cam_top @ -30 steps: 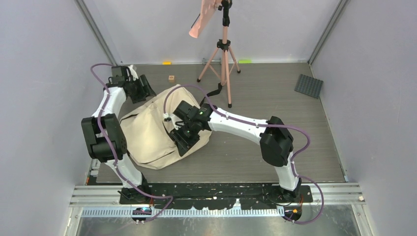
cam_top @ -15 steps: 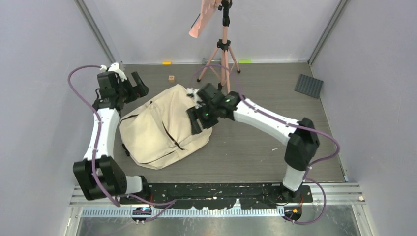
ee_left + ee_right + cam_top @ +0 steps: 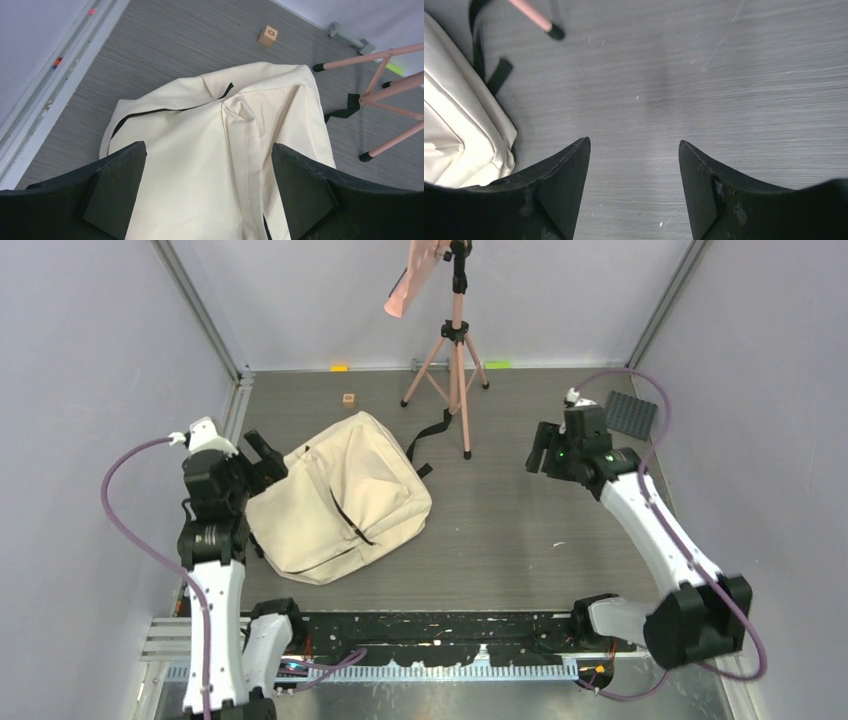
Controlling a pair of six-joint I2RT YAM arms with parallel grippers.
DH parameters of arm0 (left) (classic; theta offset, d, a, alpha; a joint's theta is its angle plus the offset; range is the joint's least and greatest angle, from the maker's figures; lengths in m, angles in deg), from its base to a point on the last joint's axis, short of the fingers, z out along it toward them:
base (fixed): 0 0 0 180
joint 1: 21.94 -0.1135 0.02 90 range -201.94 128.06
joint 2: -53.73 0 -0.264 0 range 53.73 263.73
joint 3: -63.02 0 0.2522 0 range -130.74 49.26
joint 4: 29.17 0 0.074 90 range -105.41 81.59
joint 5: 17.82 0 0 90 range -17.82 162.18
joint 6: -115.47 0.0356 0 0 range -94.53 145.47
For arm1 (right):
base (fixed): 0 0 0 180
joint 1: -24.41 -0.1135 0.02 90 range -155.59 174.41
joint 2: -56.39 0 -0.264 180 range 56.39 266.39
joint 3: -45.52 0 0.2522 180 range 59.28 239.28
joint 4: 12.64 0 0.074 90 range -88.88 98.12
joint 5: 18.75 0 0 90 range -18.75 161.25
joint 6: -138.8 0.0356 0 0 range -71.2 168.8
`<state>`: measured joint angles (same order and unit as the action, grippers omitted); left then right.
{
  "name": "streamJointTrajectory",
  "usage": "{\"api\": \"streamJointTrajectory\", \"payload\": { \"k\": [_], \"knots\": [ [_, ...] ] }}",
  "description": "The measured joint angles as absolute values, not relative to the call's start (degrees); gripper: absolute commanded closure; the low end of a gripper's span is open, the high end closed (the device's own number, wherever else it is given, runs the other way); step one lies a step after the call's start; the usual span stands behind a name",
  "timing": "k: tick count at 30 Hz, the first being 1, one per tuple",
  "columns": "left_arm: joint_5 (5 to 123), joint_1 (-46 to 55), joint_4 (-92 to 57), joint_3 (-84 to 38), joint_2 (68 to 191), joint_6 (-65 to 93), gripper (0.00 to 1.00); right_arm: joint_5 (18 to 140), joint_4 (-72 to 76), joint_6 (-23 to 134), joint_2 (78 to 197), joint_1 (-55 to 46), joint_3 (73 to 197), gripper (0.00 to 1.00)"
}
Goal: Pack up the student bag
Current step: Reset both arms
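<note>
The student bag (image 3: 345, 495) is a cream canvas backpack with black straps, lying closed and bulging on the grey table left of centre. My left gripper (image 3: 262, 460) hovers at the bag's left edge, open, and the left wrist view shows the bag (image 3: 215, 150) below and between its spread black fingers (image 3: 112, 190). My right gripper (image 3: 540, 452) is far off at the right, open over bare table, with nothing between its fingers (image 3: 556, 185). The bag's corner (image 3: 459, 125) shows at the left of the right wrist view.
A pink tripod (image 3: 455, 350) stands behind the bag, one foot (image 3: 555, 32) near a loose black strap (image 3: 425, 435). A small wooden cube (image 3: 349, 399) lies at the back. A dark grey studded plate (image 3: 628, 414) sits at the back right. Walls close in on both sides.
Both arms have pulled away from the bag: the left one back toward the near left, the right one far to the right. Both grippers have opened wider. The bag now lies uncovered.
</note>
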<state>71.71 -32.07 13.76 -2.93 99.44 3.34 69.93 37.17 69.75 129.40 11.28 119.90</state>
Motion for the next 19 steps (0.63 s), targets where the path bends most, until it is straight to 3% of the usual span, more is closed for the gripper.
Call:
{"api": "streamJointTrajectory", "payload": {
  "k": [9, 19],
  "knots": [
    [75.1, -32.0, 20.2, -2.0, 85.0, 3.4, 0.00, 59.9, 29.4, 66.2, 107.0, 12.4, 113.3, 0.23],
    [76.2, -32.0, 24.4, -1.4, 86.0, 4.5, 0.00, 57.8, 28.1, 66.0, 107.8, 12.4, 110.3, 0.23]
  ]
}}
